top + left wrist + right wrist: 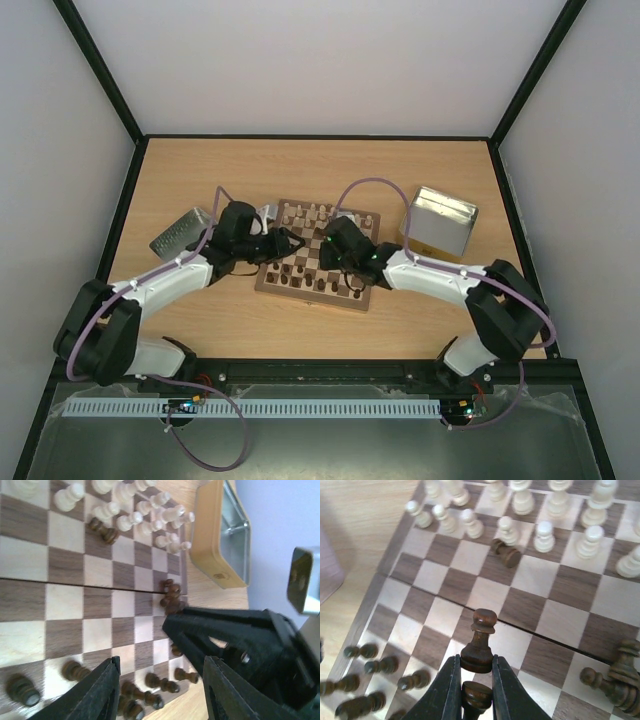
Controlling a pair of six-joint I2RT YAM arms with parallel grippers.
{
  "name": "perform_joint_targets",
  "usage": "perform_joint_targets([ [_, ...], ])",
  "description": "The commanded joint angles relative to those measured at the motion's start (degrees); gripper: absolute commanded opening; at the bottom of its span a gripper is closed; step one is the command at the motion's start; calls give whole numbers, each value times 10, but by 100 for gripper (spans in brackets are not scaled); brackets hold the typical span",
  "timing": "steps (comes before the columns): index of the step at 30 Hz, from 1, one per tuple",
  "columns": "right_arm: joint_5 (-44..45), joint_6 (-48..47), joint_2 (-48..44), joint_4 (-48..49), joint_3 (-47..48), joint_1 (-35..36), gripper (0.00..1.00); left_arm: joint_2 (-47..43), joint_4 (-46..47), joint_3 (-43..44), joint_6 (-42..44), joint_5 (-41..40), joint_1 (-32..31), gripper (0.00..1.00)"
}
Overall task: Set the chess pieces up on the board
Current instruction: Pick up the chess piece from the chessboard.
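Observation:
The board (312,297) lies mid-table. Cream pieces (315,213) stand along its far rows and dark pieces (300,272) along its near rows. My right gripper (476,662) is shut on the base of a dark pawn (478,642), held upright above the board's (555,625) middle squares. A second dark piece (476,694) shows between the fingers, lower down. My left gripper (162,677) is open and empty, hovering over the board's (65,605) dark-piece edge, close beside the right gripper's black body (240,645). One dark piece (506,554) lies tipped among the cream pawns (545,535).
An open tin (440,222) with a tan outside stands right of the board, also in the left wrist view (220,535). A silver lid (182,232) lies left of the board. Two dark pieces (615,680) lean together at the right wrist view's lower right.

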Motion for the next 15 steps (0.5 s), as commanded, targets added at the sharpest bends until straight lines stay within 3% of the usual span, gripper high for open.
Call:
perform_joint_targets([
  [1,-55,-147,-54,108,-44,-1,3,18,38,36,-34,55,4,50],
  [8,-111,-262,-112,184,-94,-2,4,53,57,67,-50,90,4,51],
  [15,-139,-308,-122,190,-102,-2,4,68,54,77,-33,134,4,48],
])
